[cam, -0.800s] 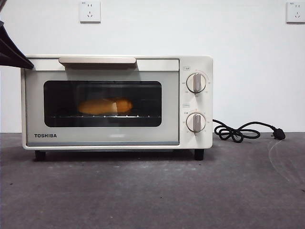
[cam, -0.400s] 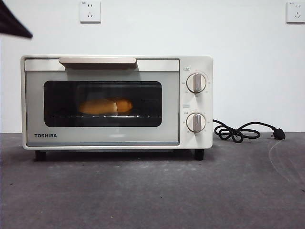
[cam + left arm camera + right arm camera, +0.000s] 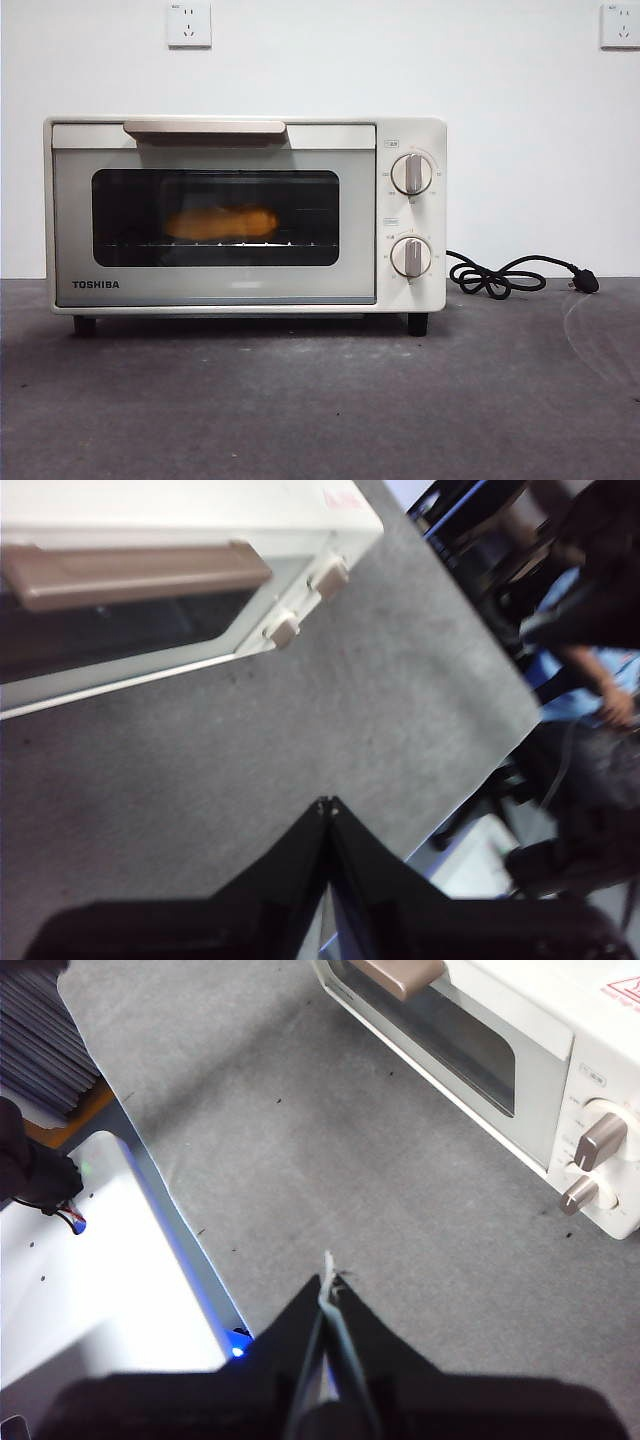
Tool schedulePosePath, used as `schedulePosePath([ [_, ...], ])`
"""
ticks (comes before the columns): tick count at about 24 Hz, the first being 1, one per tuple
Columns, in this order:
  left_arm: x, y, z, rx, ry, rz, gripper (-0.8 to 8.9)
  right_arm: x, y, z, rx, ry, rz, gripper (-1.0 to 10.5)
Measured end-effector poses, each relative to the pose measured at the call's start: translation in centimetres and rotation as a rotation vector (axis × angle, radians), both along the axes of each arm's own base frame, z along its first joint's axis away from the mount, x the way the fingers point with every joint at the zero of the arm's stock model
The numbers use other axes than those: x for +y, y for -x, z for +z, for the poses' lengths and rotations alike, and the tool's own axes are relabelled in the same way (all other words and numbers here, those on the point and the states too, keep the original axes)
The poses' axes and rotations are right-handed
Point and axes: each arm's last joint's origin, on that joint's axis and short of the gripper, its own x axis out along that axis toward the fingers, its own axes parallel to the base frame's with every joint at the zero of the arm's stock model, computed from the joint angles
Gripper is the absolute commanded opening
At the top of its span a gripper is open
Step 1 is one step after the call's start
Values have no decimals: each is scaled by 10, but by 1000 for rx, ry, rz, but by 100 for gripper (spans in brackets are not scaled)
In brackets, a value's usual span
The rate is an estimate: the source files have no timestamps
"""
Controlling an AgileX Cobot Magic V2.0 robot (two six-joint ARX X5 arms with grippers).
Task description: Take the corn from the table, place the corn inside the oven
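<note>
The corn (image 3: pixel 221 222) lies on the wire rack inside the oven (image 3: pixel 245 214), glowing orange behind the dark glass of the shut door, left of the two knobs. The oven stands on the grey bench (image 3: pixel 320 400), its black cord (image 3: pixel 510 275) coiled loose at the right beside it. Neither arm shows in the front view. The left gripper (image 3: pixel 327 805) hangs above bare bench in front of the oven, its jaws pressed together on nothing; the right gripper (image 3: pixel 327 1278) hangs likewise near the bench's edge, jaws closed and empty, well apart from the oven. Judged from this, the task looks complete: corn in, door closed. No further handling seems called for beyond the arms resting clear.
</note>
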Motion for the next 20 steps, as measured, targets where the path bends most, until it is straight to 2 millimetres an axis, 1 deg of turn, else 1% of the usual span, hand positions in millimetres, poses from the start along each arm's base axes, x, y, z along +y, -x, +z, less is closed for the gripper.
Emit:
schedulePosePath([
  [4,-4,20,8,-88,-46,10,-8,0,0,0,-1,0,0,-16],
  [6,-6,26,11,-113,-43,-4,-8,0,0,0,-2,-1,0,-16],
  [8,-5,29,12,-121,-41,-3,-8,0,-1,1,-11,-5,0,-16],
  [15,-7,22,9,-90,-49,1,-4,1,-2,1,-29,-4,-5,-16],
  [17,-8,16,7,-76,-59,9,-4,1,-4,2,-52,13,-22,-16],
  [20,-11,2,0,-28,-73,9,-4,0,-7,3,-106,52,-62,-16],
])
